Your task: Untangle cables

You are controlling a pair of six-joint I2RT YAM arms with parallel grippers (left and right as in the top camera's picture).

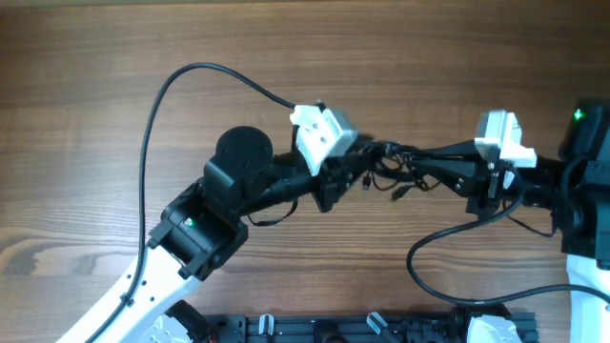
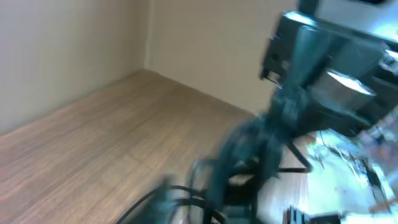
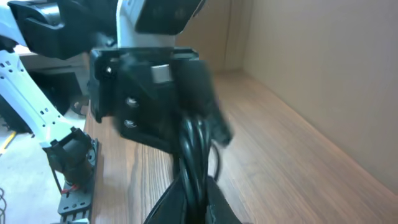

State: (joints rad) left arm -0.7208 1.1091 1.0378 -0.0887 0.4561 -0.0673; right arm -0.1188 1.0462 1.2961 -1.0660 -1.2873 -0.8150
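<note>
The right claw [image 1: 394, 154] reaches in from the right arm with its two long dark fingers pressed together. Its own wrist view shows them pinched on the thin black cables with small plug ends [image 1: 389, 177] — the strands rise straight out from between the fingertips [image 3: 166, 208] and run forward. Just ahead of this claw, and touching its tips as far as the overhead view lets one judge, sits the rest of the bundle. It is a small knot of loops hanging a little to one side of the claw's line. One plug end [image 1: 398, 194] dangles free beside the fingers and another lies close against the opposite claw.

The left claw [image 1: 357, 170] faces the right one head-on across the bundle, the two almost nose to nose above the brown wood-grain table [image 1: 286, 57]. The cables lie directly in front of it and reach its black body. Whether its jaws are apart or together I cannot tell. From above, the tangle and the white angular camera mount [image 1: 324, 133] cover them, and its wrist view is smeared with blur. That view gives only the cables [image 2: 245, 155] as a dark mass ahead of the lens, with the right arm's dark housing [image 2: 311, 56] beyond, up and to the right.

Behind the left claw a thicker black cord [image 1: 152, 124] arcs wide over the table — from the camera mount back toward the arm.
</note>
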